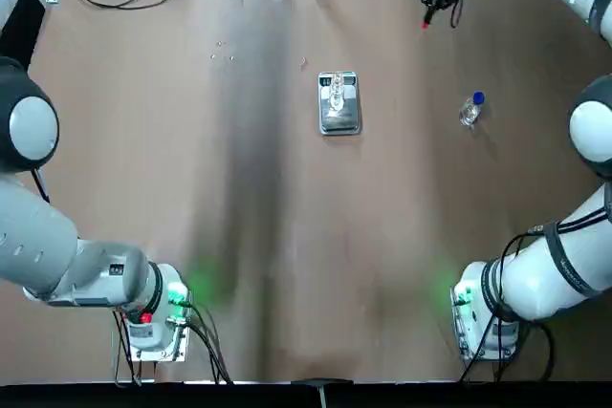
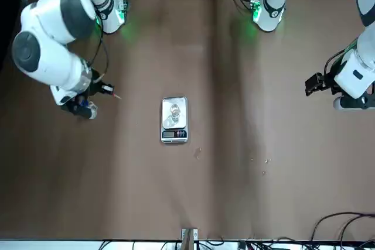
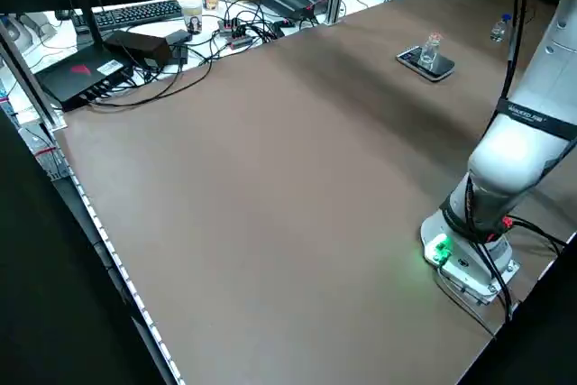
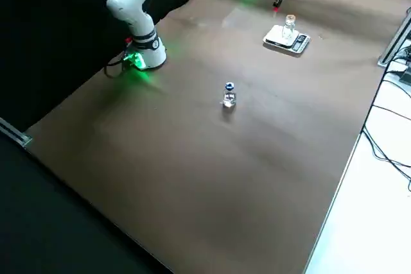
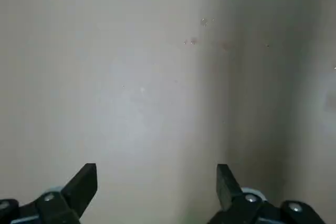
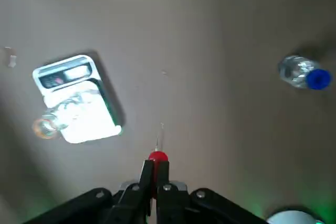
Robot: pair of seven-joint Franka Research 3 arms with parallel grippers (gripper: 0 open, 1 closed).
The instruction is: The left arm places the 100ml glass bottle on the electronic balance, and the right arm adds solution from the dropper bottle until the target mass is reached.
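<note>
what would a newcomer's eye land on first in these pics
Probably the clear glass bottle standing on the silver balance, out in the middle of the brown table. Next, the red dropper tip pinched in the right arm's fingers, held above the table. The blue-topped bottle, standing on the table to the robot's right of the balance, likely comes after.
</note>
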